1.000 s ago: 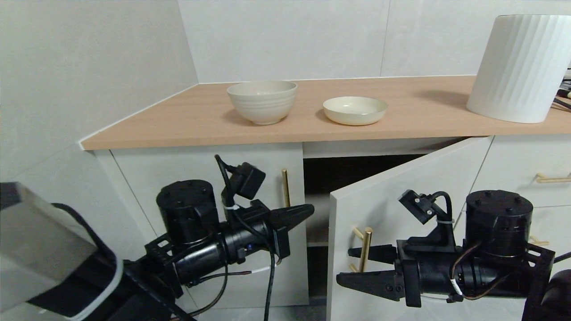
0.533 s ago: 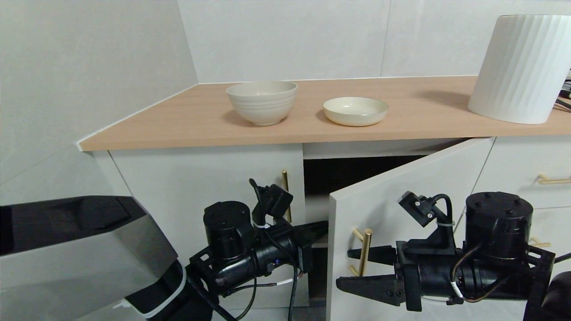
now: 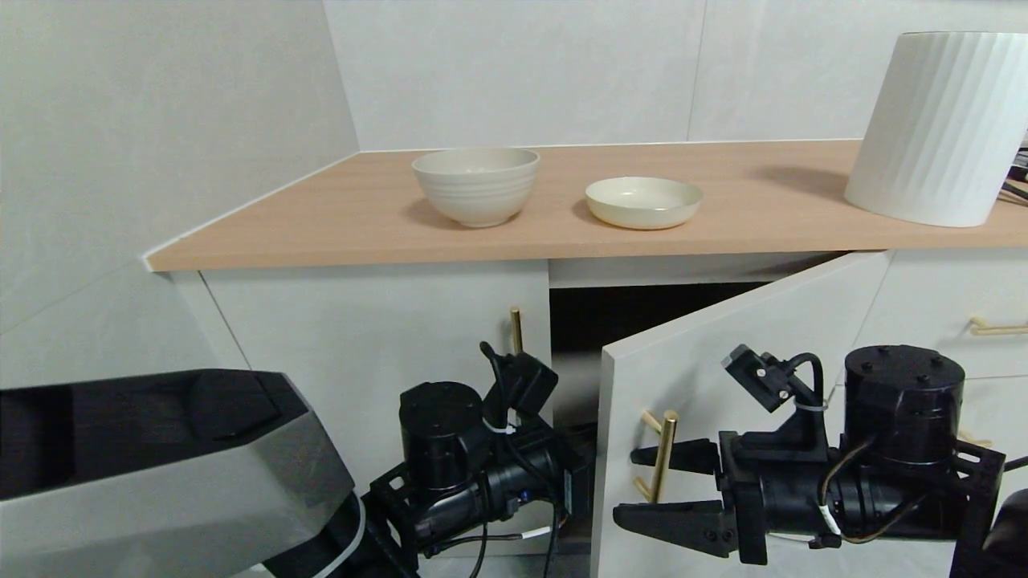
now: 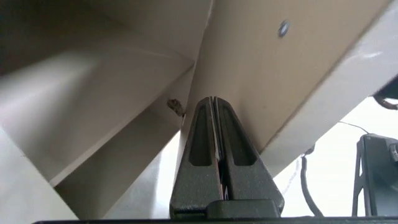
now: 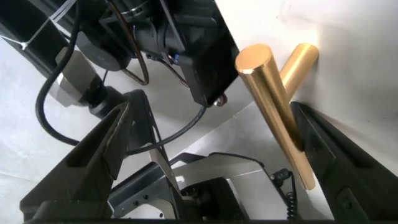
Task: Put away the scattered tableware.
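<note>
Currently, my right hand point(image 3: 625, 485) is spread, with 1 finger on each side of the gold handle point(image 3: 663, 449) of the open cabinet door point(image 3: 723, 345). My left hand point(image 4: 213, 106) has its 2 fingers pressed together, the tip at the gap behind that door's edge.

Tableware: 1 bowl point(image 3: 474, 185) and 1 shallow dish point(image 3: 643, 201) stand apart on the counter point(image 3: 321, 225) above the cabinet. A white ribbed container point(image 3: 944, 124) stands well to their right.

The left wrist view gives the door's inner face and a shelf board point(image 4: 87, 106). The right wrist view gives the handle's round end just beside 1 finger; contact I cannot tell.
</note>
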You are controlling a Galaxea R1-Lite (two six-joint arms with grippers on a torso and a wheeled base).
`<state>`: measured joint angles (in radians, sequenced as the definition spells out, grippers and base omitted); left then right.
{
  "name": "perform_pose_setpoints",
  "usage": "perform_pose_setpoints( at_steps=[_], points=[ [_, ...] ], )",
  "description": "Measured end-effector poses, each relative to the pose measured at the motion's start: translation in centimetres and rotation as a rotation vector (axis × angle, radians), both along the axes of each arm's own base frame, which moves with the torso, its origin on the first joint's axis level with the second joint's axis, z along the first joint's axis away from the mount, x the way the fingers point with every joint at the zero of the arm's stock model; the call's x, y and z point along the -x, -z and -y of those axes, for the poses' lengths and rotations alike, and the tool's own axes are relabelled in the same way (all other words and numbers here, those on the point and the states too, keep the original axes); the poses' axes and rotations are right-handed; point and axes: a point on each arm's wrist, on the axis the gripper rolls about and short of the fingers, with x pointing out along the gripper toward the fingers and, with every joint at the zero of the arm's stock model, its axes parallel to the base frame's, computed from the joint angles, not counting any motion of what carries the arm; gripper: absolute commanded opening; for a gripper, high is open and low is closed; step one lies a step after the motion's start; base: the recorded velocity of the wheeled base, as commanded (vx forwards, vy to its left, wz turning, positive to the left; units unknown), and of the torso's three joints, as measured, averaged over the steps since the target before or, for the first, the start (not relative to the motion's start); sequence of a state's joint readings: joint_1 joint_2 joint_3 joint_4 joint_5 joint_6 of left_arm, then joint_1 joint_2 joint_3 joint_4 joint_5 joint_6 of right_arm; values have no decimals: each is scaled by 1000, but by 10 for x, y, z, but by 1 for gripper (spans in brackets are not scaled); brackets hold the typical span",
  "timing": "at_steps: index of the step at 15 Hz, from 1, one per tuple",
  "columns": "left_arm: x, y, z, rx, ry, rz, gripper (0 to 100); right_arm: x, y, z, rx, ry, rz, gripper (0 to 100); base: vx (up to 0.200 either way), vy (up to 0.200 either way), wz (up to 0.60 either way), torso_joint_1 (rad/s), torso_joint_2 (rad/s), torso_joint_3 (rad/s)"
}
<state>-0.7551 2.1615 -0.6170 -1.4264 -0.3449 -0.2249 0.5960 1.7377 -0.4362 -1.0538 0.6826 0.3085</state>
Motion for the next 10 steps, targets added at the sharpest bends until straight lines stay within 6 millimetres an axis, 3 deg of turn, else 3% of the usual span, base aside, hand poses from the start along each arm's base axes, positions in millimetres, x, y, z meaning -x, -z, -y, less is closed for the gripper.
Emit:
perform_pose_setpoints(
  at_steps=[7, 10],
  points=[
    [-2, 2, 7, 3, 11, 3, 0, -5, -3, 26, 2, 112, 11, 100, 0, 0, 0, 0, 0, 0],
    [-3, 0, 9, 13, 22, -4, 0, 2, -6, 36, -2, 143, 27, 100, 0, 0, 0, 0, 0, 0]
  ],
)
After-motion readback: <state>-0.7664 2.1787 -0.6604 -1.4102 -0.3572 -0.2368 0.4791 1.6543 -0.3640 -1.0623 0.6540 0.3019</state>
